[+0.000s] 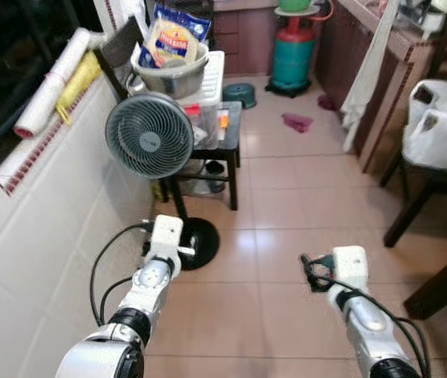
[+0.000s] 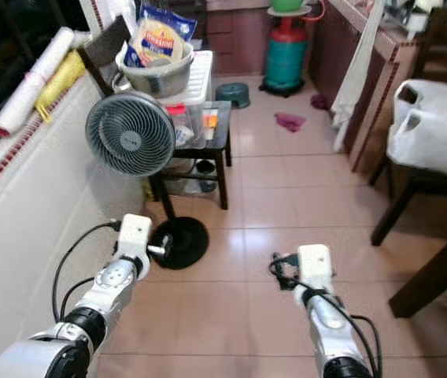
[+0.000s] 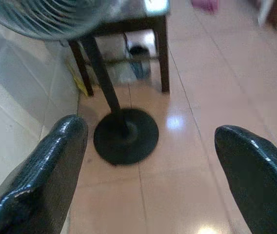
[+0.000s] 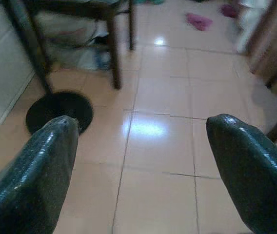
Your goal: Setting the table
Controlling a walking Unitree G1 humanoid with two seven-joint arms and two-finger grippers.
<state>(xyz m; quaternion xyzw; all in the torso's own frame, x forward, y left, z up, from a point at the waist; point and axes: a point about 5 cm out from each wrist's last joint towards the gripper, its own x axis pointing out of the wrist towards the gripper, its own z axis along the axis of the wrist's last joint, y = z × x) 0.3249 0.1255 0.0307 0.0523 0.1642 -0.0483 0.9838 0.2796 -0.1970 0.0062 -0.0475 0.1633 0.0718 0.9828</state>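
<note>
1. Far left of the frame: a tiled wall (image 1: 19,260) with a ledge carrying a white roll (image 1: 50,83) and a yellow roll (image 1: 78,85), both lying slantwise along it.
2. Left of centre: a standing fan (image 1: 149,142) on a round black base (image 1: 196,242). Just behind it is a dark chair, loaded with a white box, a metal bowl (image 1: 170,77) and a snack packet (image 1: 172,35) sitting in the bowl.
3. Lower left: the left claw (image 3: 143,161) hangs low over the floor tiles (image 1: 286,220), fingers well apart, nothing between them. In its wrist view the fan base lies straight ahead between the fingers.
4. Top centre: a teal gas cylinder (image 1: 293,59) stands against the far cabinets. A pink cloth (image 1: 297,121) lies on the floor near it.
5. Lower right: the right claw (image 4: 138,161) is likewise spread wide, empty, over bare tile.
6. Right edge: a dark chair (image 1: 444,189) with a white plastic bag (image 1: 440,130) on it; only its near legs and edge can be made out.
7. Judgement: no plates or cutlery can be picked out. The table to be set cannot be made out, so the nearer arm cannot be told, nor the table's long axis.
8. Judgement: the task looks barely begun. The likely next need is finding that table.
</note>
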